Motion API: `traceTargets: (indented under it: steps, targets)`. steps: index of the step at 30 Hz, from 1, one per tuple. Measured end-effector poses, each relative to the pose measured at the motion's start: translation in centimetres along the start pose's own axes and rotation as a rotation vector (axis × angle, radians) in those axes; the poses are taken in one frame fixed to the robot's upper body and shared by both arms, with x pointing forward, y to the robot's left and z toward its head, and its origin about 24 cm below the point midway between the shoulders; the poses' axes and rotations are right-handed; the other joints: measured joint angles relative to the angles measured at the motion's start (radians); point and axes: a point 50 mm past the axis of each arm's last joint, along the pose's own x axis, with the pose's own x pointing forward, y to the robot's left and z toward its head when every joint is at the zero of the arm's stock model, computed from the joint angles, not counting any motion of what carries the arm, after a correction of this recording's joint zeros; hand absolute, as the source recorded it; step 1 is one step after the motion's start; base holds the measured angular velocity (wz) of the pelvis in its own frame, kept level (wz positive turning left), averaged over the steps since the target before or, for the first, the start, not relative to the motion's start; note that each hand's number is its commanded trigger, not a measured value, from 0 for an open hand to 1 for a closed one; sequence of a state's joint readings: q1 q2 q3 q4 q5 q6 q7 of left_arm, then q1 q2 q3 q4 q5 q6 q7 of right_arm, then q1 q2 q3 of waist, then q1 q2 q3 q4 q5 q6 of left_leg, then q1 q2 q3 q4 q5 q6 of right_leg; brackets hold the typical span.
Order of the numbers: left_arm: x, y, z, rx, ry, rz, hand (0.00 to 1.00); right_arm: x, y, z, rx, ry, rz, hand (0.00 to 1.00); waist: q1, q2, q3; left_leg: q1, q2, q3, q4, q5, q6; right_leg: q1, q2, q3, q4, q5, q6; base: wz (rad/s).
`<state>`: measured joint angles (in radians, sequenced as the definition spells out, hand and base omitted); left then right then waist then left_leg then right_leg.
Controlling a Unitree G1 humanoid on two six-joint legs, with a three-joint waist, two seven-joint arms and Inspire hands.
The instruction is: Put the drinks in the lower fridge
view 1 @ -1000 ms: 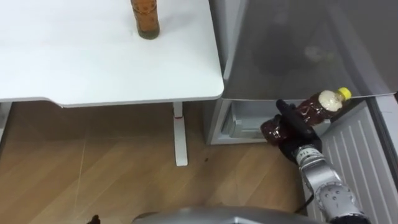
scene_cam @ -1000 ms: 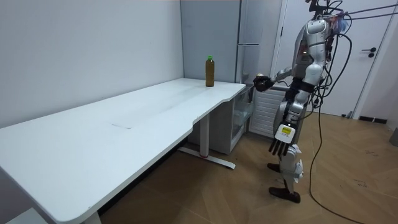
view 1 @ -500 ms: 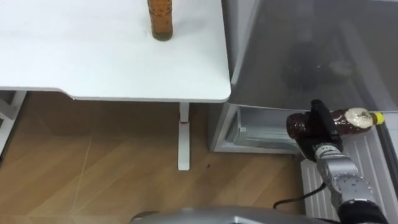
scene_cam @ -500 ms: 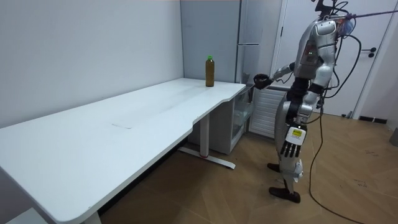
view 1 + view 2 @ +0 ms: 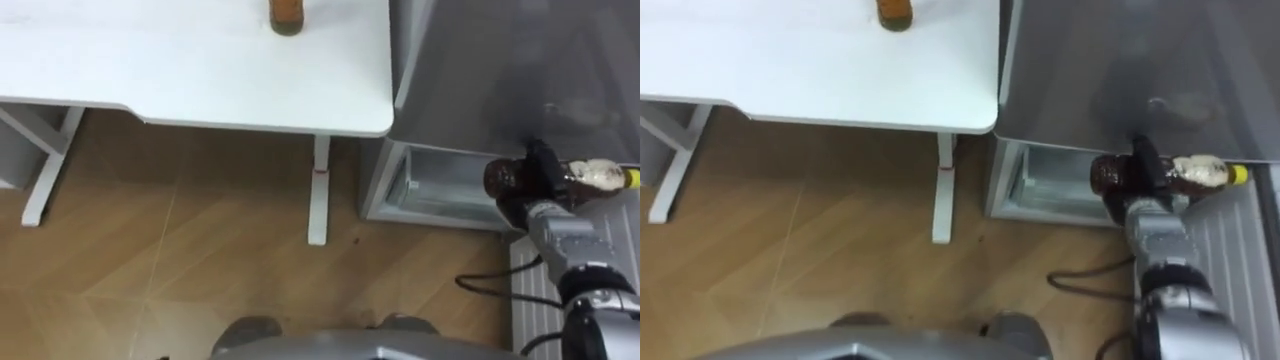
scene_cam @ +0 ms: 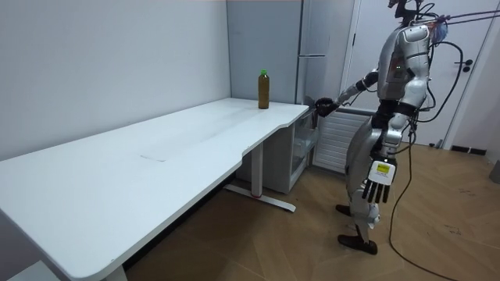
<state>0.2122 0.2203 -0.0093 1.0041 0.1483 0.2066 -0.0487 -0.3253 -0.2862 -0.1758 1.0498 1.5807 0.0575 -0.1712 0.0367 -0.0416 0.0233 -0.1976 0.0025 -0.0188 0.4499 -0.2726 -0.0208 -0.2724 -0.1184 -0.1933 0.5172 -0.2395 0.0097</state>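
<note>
Now the right hand (image 5: 543,170) curls round a brown bottle (image 5: 592,176), held on its side, yellow cap to the right, just before the open lower fridge (image 5: 440,192); likely laid flat to pass through the low opening. On the white surface (image 5: 180,70) the second bottle (image 5: 287,14) stands upright, well apart, presumably waiting its turn. The left hand (image 6: 376,184) hangs idle at the robot's side, relaxed and holding nothing.

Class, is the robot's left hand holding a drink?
No, the left hand hangs open and empty at its side; the right hand holds the bottle.
</note>
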Motion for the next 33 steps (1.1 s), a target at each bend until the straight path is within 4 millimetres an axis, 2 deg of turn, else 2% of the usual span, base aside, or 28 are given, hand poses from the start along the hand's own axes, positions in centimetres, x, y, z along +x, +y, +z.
traceTargets:
  steps: [1, 4, 6, 10, 14, 16, 18, 22, 27, 33]
  targets:
    - [0.1, 0.2, 1.0, 0.01, -0.023, 0.005, 0.0, 0.2, 0.2, 0.0, 0.005, -0.001, -0.021, 1.0, 0.006, -0.005, 0.0057, -0.032, -0.001, 0.003, 0.009, 0.005, 0.001, -0.031, -0.002, 0.001, 0.006, 0.004, 0.001, 0.0]
    - [0.2, 0.1, 4.5, 0.062, -0.105, 0.001, 0.0, 0.5, 0.8, 0.3, 0.005, -0.01, -0.051, 1.0, 0.033, -0.004, 0.0097, -0.137, 0.001, 0.004, 0.052, 0.008, 0.001, -0.13, 0.0, 0.005, 0.017, 0.032, -0.004, -0.05]
    - [0.2, 0.1, 6.0, 0.086, -0.138, 0.001, 0.0, 0.5, 1.1, 0.3, 0.005, -0.009, -0.048, 1.0, 0.061, -0.005, 0.0122, -0.184, 0.002, 0.019, 0.063, 0.013, 0.004, -0.184, 0.001, 0.02, 0.027, 0.05, -0.016, -0.21]
    - [0.1, 0.3, 8.1, 0.088, -0.183, 0.03, 0.0, 0.6, 2.8, 0.0, 0.0, -0.003, -0.038, 1.0, 0.092, -0.008, 0.0159, -0.271, -0.001, 0.057, 0.081, 0.019, 0.009, -0.298, -0.002, 0.058, 0.06, 0.065, -0.021, -0.23]
    - [0.0, 0.6, 9.4, 0.079, -0.212, 0.057, 0.0, 0.6, 4.2, -0.1, -0.005, -0.001, -0.024, 1.0, 0.106, -0.011, 0.0203, -0.332, 0.0, 0.064, 0.102, 0.019, 0.009, -0.363, -0.003, 0.067, 0.083, 0.067, -0.023, -0.05]
    - [-0.1, 0.7, 10.1, 0.08, -0.238, 0.077, 0.0, 0.5, 6.1, -0.2, -0.021, -0.003, 0.012, 1.0, 0.104, -0.02, 0.0292, -0.378, -0.001, 0.075, 0.109, 0.021, 0.01, -0.415, -0.003, 0.079, 0.094, 0.068, -0.025, -0.07]
    - [-0.2, 0.6, 10.2, 0.096, -0.245, 0.084, 0.0, 0.4, 7.1, 0.2, -0.021, -0.012, 0.024, 1.0, 0.104, -0.023, 0.0314, -0.414, -0.001, 0.076, 0.125, 0.02, 0.01, -0.45, -0.003, 0.084, 0.107, 0.069, -0.026, 0.0]
    - [-0.3, 0.3, 11.0, 0.106, -0.267, 0.096, 0.0, -0.1, 9.7, 1.8, -0.05, -0.06, 0.069, 1.0, 0.103, -0.025, 0.0326, -0.512, -0.001, 0.075, 0.177, 0.018, 0.012, -0.543, -0.004, 0.087, 0.141, 0.072, -0.028, 0.04]
    - [-0.5, 0.3, 11.9, 0.106, -0.301, 0.118, 0.0, -0.7, 11.9, 2.8, -0.12, -0.118, 0.08, 1.0, 0.102, -0.028, 0.0347, -0.6, -0.001, 0.075, 0.232, 0.014, 0.012, -0.627, -0.004, 0.097, 0.182, 0.07, -0.03, 0.01]
    - [-0.6, 0.4, 12.4, 0.055, -0.326, 0.135, 0.0, -1.8, 14.7, 3.8, -0.151, -0.169, 0.096, 1.0, 0.088, -0.03, 0.0357, -0.688, 0.001, 0.076, 0.314, -0.014, 0.016, -0.708, -0.004, 0.109, 0.249, 0.064, -0.028, -0.03]
